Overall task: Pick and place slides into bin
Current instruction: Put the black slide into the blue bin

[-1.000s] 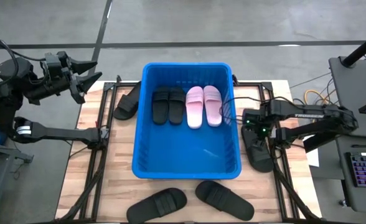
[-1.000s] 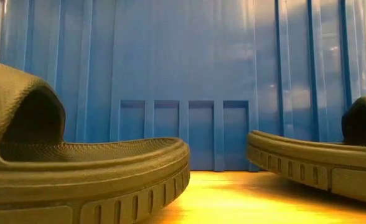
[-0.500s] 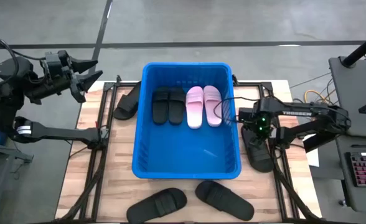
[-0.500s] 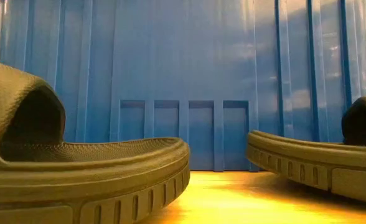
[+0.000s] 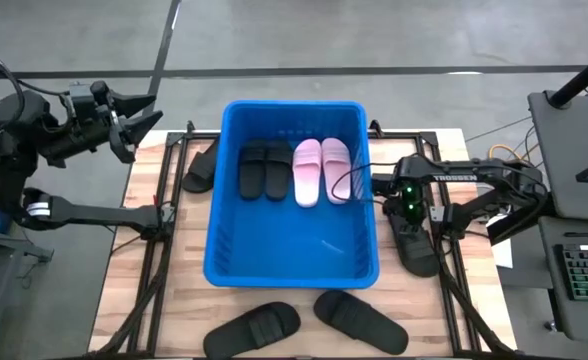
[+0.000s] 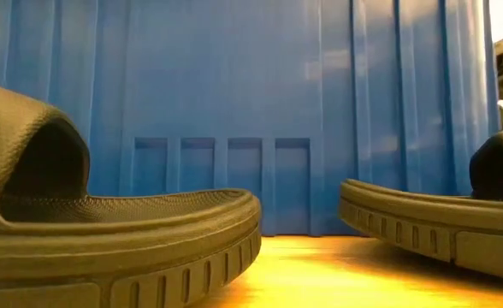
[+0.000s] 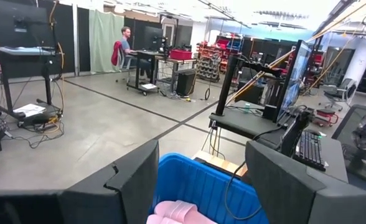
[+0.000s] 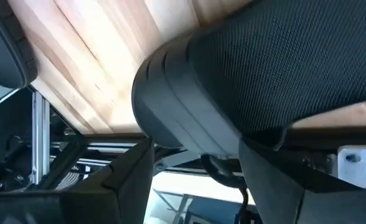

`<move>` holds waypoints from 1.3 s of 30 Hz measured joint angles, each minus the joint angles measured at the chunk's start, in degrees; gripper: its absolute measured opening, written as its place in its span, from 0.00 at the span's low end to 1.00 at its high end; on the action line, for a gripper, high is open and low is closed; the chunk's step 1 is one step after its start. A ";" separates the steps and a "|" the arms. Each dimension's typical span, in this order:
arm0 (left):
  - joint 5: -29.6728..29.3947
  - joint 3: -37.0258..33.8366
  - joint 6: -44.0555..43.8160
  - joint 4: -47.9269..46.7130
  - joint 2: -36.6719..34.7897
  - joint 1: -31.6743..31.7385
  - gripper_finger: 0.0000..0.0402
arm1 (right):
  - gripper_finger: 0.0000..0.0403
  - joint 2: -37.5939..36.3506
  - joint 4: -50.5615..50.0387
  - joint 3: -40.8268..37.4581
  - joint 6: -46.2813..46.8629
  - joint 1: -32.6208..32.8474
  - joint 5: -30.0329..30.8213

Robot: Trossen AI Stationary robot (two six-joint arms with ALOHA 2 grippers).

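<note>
Two black slides [image 5: 304, 322] lie at 6 o'clock. Right gripper [image 5: 406, 205], fingers spread around the slide at 3 o'clock [image 5: 417, 245], has pressed against the bin [image 5: 284, 262], nudging it toward 9 o'clock; the pick looks unfinished. Four slides [image 5: 294, 171] rest inside. Left gripper [image 5: 139, 117] waits spread at 10 o'clock.

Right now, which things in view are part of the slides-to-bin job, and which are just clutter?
Job:
- blue bin
- black pair and pink pair, binned
- four black slides outside

Lying about:
- keyboard
- cables
</note>
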 joint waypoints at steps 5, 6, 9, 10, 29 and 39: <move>-0.03 0.00 0.00 -0.01 -0.26 0.00 0.56 | 0.56 0.28 4.22 -0.20 0.16 0.00 0.10; -0.04 0.00 0.01 -0.01 -0.25 0.00 0.56 | 0.56 0.32 4.64 -0.20 0.15 0.00 0.10; -0.02 0.00 0.01 -0.01 -0.20 0.00 0.56 | 0.56 0.37 5.05 -0.65 -0.12 0.00 0.10; -0.02 0.00 0.01 -0.01 -0.20 0.00 0.56 | 0.56 0.36 5.16 -0.92 -0.13 0.00 0.11; -0.02 0.00 0.03 -0.01 -0.57 -0.04 0.56 | 0.56 0.54 7.15 -6.62 1.30 2.56 -6.20; -0.03 0.11 0.10 1.51 -0.81 0.00 0.56 | 0.54 1.19 8.50 -7.08 4.50 4.85 -5.91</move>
